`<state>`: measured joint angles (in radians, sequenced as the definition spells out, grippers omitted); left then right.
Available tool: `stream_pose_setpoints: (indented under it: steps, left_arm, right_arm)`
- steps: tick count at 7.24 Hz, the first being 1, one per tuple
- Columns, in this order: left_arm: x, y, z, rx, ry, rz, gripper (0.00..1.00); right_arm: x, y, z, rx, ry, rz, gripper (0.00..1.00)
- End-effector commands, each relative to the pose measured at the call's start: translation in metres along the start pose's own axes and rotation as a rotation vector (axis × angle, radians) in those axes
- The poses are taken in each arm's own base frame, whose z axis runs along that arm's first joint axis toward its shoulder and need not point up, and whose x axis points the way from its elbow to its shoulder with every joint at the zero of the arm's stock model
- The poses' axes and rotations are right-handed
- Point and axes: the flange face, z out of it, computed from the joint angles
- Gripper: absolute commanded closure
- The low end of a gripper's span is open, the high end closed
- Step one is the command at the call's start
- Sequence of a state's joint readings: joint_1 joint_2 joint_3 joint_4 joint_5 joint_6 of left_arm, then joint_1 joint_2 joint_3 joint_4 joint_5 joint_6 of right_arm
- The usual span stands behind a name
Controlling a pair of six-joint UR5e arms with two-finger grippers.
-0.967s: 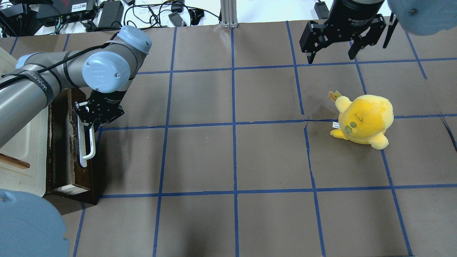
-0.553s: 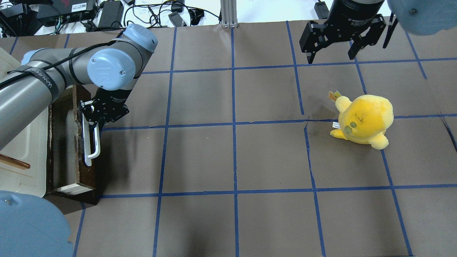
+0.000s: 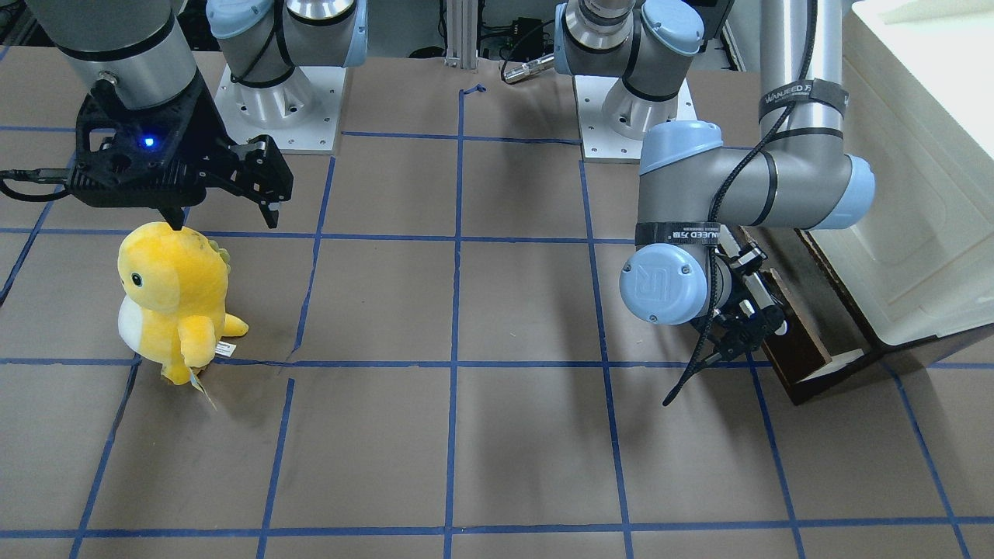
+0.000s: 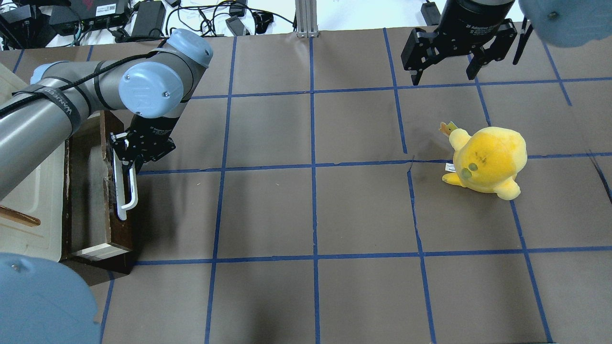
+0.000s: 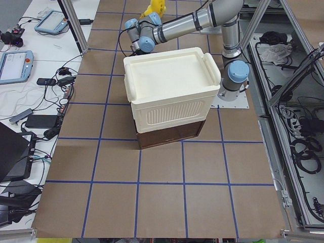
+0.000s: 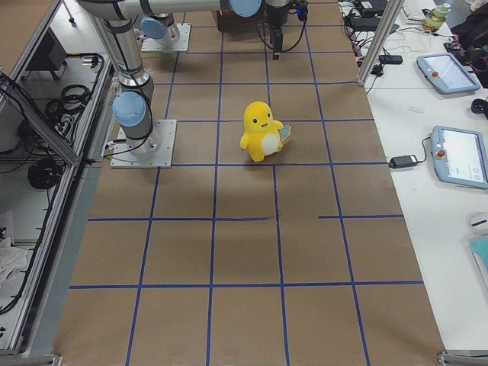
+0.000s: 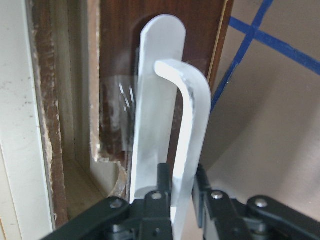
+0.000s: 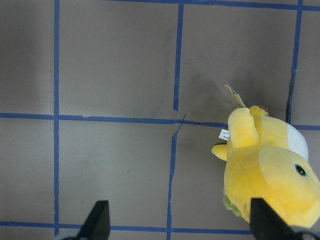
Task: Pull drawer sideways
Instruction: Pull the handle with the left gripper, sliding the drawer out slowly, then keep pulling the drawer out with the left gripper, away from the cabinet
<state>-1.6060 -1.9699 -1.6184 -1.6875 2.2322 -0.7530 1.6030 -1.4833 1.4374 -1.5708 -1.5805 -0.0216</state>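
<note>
The drawer sticks out of the cream-white cabinet at the table's left edge. It has a dark brown front and a pale inside. My left gripper is shut on the far end of its long white bar handle. In the left wrist view the fingers pinch the handle, and the gripper sits low in the frame. My right gripper hangs open and empty at the far right, above the table.
A yellow plush toy stands on the right half of the table, just in front of the right gripper, and shows in the right wrist view. Blue tape lines grid the brown table. Cables and power bricks lie beyond the far edge.
My left gripper has moved a little to the right with the handle in it, and the drawer has slid further out of the cabinet. The right arm has not moved.
</note>
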Motion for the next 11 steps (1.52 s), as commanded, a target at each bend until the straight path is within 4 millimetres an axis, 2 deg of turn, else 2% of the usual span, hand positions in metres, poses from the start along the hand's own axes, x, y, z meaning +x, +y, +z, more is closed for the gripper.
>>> stream_pose_setpoints:
  steps: [1, 11]
  left_arm:
    - [0.005, 0.003, -0.003, 0.006, 0.0, 0.008, 0.88]
    - [0.036, 0.02, -0.036, 0.048, 0.032, -0.008, 0.86]
  right_arm:
    - [0.0, 0.0, 0.0, 0.0, -0.001, 0.0, 0.0]
    - [0.0, 0.0, 0.0, 0.0, 0.0, 0.0, 0.0]
